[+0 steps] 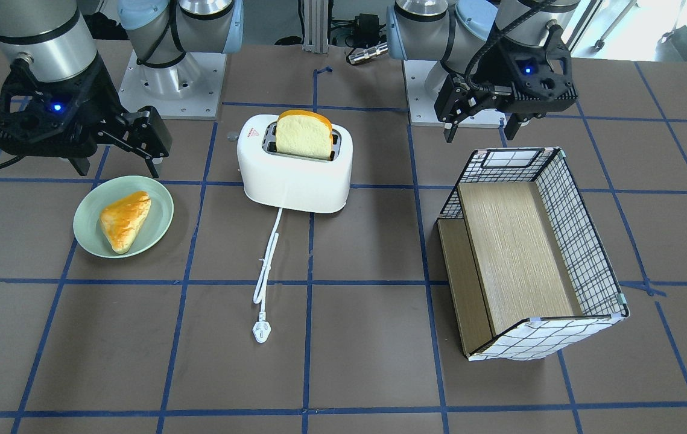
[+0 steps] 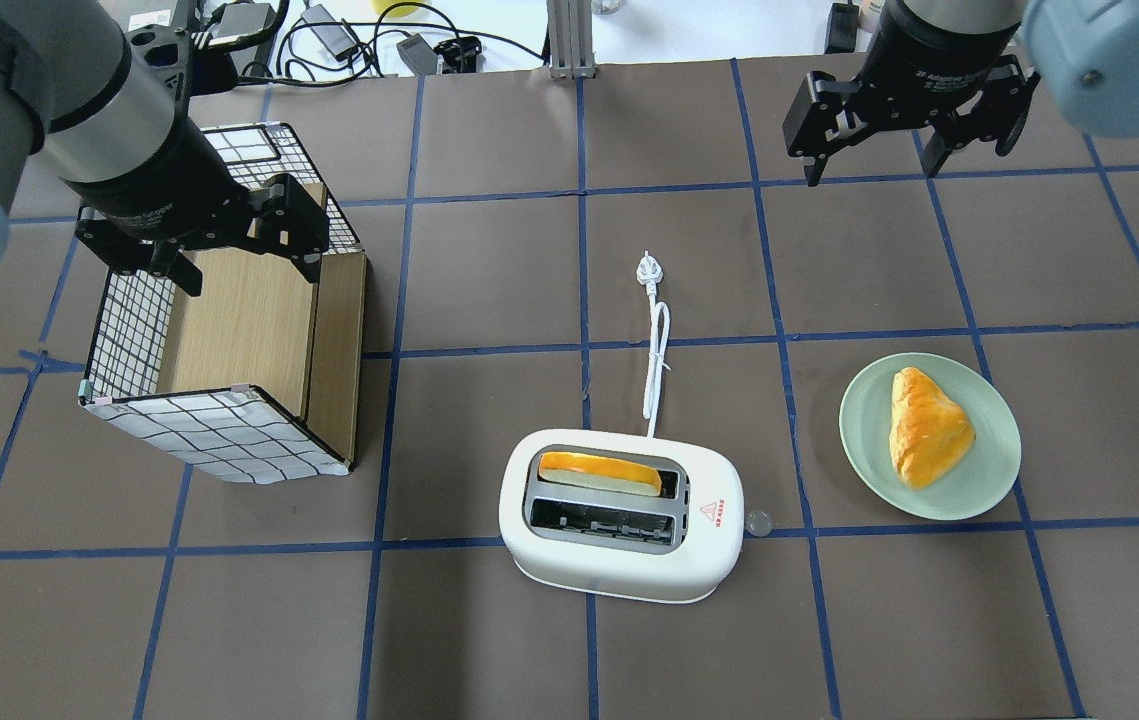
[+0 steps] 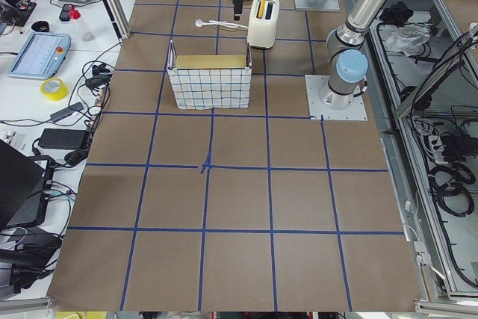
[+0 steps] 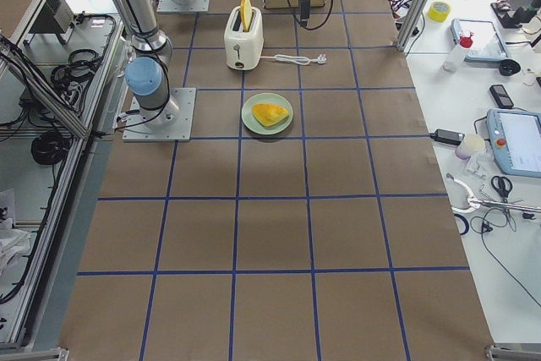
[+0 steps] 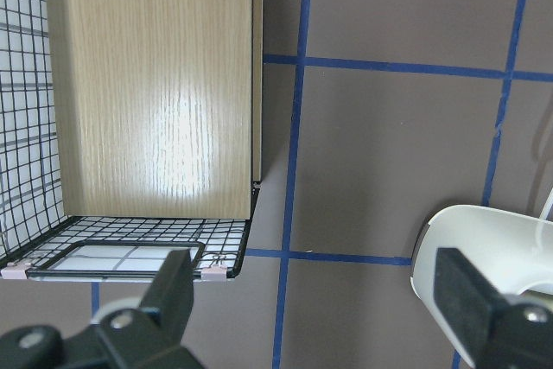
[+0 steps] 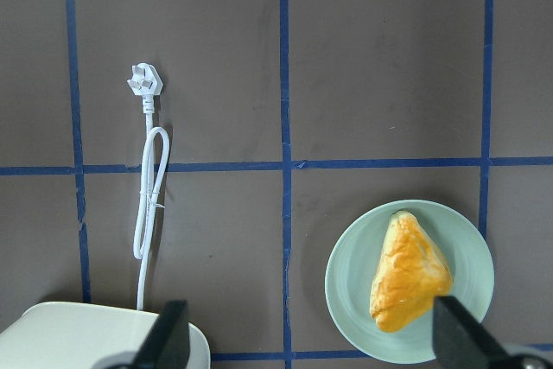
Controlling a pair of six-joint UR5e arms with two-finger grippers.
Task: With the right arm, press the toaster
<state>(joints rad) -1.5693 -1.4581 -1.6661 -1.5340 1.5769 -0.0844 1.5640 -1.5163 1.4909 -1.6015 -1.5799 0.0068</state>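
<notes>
The white toaster (image 2: 619, 565) stands at the table's middle near the robot, with a bread slice (image 2: 599, 472) in one slot and a red triangle sticker on top. Its white cord (image 2: 657, 350) and plug (image 2: 645, 268) run away from the robot. My right gripper (image 2: 869, 165) is open and empty, held above the table beyond the toaster and to its right. In the front view it (image 1: 117, 166) hangs above the plate's far edge. Its wrist view shows the toaster's corner (image 6: 95, 334). My left gripper (image 2: 247, 270) is open over the basket.
A green plate (image 2: 989, 480) with a golden pastry (image 2: 924, 425) lies right of the toaster, under the right arm's reach. A tilted grid-patterned basket (image 2: 219, 435) with a wooden bottom sits to the left. A small round knob (image 2: 757, 521) lies beside the toaster.
</notes>
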